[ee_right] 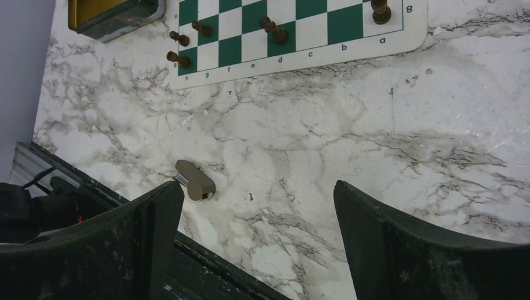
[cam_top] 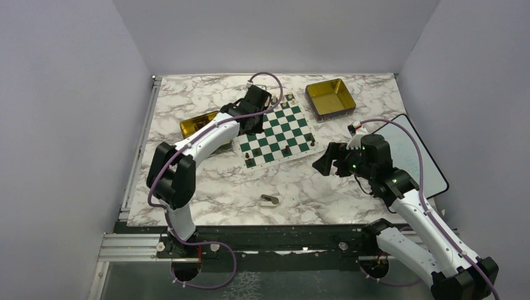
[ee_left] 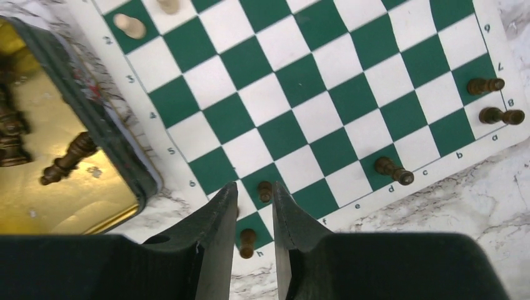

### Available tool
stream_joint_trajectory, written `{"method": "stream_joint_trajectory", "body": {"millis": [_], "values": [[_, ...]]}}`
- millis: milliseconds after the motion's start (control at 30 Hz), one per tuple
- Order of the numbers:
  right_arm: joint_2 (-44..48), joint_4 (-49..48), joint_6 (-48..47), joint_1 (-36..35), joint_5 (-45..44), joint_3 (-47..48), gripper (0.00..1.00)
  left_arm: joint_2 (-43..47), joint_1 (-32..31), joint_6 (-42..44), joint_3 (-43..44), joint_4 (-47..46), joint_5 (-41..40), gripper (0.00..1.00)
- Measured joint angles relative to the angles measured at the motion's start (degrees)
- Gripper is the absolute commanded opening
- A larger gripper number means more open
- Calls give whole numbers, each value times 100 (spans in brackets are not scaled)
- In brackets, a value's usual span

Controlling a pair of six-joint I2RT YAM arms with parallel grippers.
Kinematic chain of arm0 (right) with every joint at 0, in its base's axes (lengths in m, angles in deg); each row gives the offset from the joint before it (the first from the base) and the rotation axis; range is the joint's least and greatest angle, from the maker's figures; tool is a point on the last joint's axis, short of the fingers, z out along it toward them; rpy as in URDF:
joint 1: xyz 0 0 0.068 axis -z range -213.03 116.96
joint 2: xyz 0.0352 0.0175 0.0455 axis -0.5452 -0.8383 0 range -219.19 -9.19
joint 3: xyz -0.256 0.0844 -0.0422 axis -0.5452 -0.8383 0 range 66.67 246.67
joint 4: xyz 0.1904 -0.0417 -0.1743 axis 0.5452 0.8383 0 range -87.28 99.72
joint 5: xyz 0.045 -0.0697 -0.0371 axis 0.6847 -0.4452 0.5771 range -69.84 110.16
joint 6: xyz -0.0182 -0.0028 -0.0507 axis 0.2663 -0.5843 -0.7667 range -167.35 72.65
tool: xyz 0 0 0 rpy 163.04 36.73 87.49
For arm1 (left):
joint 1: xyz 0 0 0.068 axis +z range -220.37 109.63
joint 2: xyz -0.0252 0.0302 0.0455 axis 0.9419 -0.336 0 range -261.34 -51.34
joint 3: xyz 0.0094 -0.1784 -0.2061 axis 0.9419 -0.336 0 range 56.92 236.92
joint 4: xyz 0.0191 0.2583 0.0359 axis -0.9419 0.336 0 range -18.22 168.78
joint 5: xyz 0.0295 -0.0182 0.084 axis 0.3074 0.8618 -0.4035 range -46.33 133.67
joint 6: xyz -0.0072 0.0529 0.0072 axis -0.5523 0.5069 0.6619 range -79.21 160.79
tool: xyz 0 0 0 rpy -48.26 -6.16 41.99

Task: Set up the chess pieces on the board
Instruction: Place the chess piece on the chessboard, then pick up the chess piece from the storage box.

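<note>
Two gold tins sit on the marble surface [ee_right: 375, 156], one on each side of the board [ee_left: 300, 81]. The left tin [ee_left: 119, 156] lies just beside the board's left edge. It holds one dark piece [ee_left: 69, 157] lying on its side and a cluster at the frame's edge that I cannot count.

One left hand [ee_left: 254, 185] hangs over the left part of the board, its fingers [ee_left: 219, 212] only narrowly apart and pinching nothing. A pawn [ee_left: 265, 190] shows through the gap without touching either finger, and a second pawn [ee_left: 247, 242] is nearer the board's edge. The right wrist view shows three dark pieces at the board's near-left corner. Further right, one dark piece [ee_left: 394, 170] stands on file d and two more [ee_left: 486, 85] stand at the a end, on rows 7 and 8. That makes six dark pieces on the board. Two cream pieces [ee_left: 130, 25] stand at the far-left corner.

One small tan object [ee_right: 195, 180] lies on the surface in front of the board. The right tin [cam_top: 331, 95] stands past the board's far-right corner. The right hand [ee_right: 257, 187] hovers over bare marble to the right of the board, spread wide and empty. One flat grey pad [cam_top: 400, 147] lies beyond it.
</note>
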Motion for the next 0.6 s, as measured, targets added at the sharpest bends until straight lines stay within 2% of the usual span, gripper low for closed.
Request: {"method": "stream_joint_trajectory", "body": {"millis": [167, 600], "values": [[0, 2, 0, 0, 0, 0, 95, 295, 487, 81, 9, 94, -81, 28], [-15, 2, -22, 0, -2, -2, 95, 560, 2393, 286, -437, 83, -98, 27]]}}
